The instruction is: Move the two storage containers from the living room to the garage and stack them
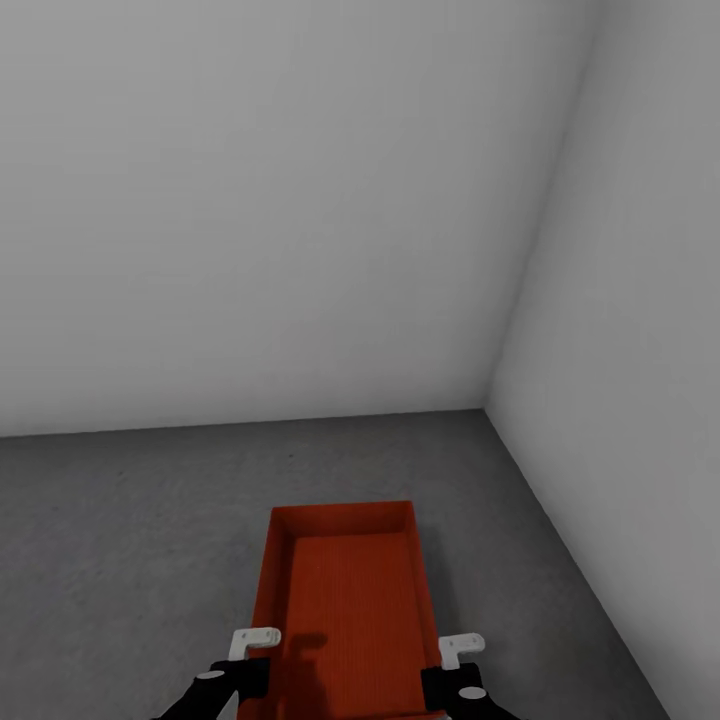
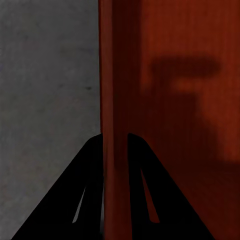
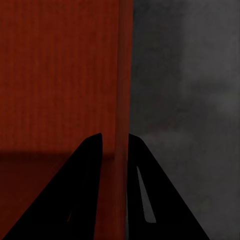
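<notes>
One orange-red storage container (image 1: 350, 600) with no lid is low in the head view, its long side pointing away from me, over the garage's dark grey concrete floor (image 1: 130, 520). My left gripper (image 1: 260, 665) is shut on its left wall; in the left wrist view the gripper (image 2: 115, 137) has one black finger on each side of the thin wall of the container (image 2: 170, 100). My right gripper (image 1: 447, 672) is shut on the right wall, and the right wrist view shows the gripper (image 3: 115, 137) straddling the container (image 3: 60, 75). Whether the container rests on the floor I cannot tell.
A plain pale grey wall (image 1: 280, 200) stands ahead and another wall (image 1: 640, 300) runs along the right, meeting in a corner just beyond the container. Bare floor (image 2: 45, 75) stretches to the left, and a narrower strip of floor (image 3: 190, 75) lies on the right.
</notes>
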